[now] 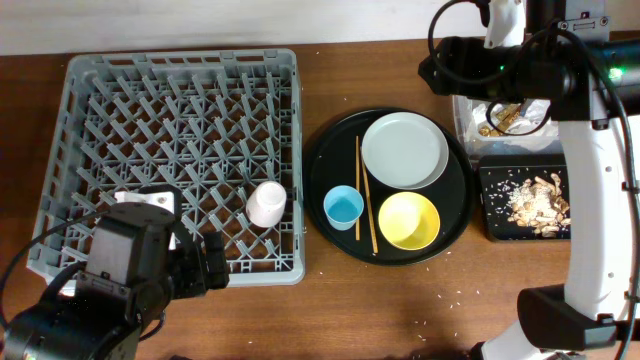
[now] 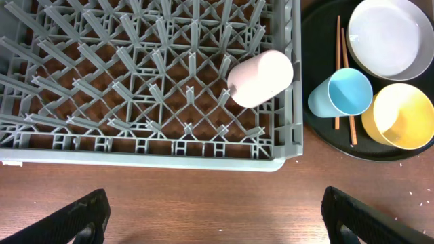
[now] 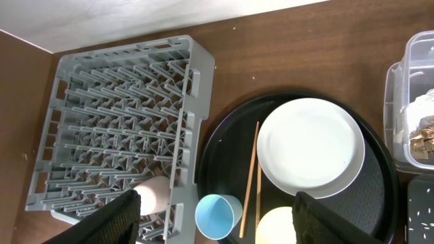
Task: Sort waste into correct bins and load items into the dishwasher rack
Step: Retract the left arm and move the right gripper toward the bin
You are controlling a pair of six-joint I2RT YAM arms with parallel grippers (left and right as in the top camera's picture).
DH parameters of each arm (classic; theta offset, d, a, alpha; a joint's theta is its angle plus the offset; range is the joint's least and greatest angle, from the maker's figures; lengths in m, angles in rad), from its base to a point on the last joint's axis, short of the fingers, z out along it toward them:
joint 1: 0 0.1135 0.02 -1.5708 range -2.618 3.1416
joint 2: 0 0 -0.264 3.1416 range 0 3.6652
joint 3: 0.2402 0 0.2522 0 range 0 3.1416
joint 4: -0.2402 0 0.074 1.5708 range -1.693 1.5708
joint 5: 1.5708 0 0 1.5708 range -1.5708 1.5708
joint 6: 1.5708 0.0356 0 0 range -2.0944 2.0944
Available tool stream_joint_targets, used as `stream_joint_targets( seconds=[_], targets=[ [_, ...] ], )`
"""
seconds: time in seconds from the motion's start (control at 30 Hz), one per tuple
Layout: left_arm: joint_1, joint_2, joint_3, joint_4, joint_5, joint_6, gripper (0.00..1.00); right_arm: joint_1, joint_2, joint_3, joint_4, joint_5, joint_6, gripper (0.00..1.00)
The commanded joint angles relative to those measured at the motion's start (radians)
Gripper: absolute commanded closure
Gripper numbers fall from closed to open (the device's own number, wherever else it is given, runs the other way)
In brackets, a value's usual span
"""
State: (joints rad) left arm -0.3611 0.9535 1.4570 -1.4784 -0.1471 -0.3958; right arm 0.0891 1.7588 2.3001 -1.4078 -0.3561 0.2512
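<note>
The grey dishwasher rack point(image 1: 180, 150) fills the left of the table. A pink cup point(image 1: 267, 203) stands upside down, tilted, in the rack's near right corner, and also shows in the left wrist view point(image 2: 261, 78). A white plate point(image 1: 404, 150), a yellow bowl point(image 1: 409, 220), a light-blue cup point(image 1: 343, 207) and wooden chopsticks point(image 1: 363, 195) sit on a round black tray point(image 1: 322, 165). My left gripper point(image 2: 217, 217) is open and empty over bare table in front of the rack. My right gripper point(image 3: 217, 224) is open and empty, high above the tray.
A clear tub point(image 1: 462, 125) at the far right holds white napkins and a gold wrapper point(image 1: 500, 118). A shallow black tray point(image 1: 490, 200) in front of it holds beige food scraps point(image 1: 535, 200). Small crumbs lie on the table near the front.
</note>
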Motion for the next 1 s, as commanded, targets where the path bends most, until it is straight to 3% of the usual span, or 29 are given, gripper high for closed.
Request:
stream_joint_targets(
  seconds=[0.0, 0.97],
  targets=[
    [0.005, -0.004, 0.004, -0.004, -0.010, 0.008, 0.01, -0.005, -0.003, 0.013, -0.002, 0.013, -0.011, 0.28],
    [0.005, -0.004, 0.004, -0.004, -0.010, 0.008, 0.01, -0.005, -0.003, 0.013, -0.038, -0.037, 0.029, 0.28]
  ],
)
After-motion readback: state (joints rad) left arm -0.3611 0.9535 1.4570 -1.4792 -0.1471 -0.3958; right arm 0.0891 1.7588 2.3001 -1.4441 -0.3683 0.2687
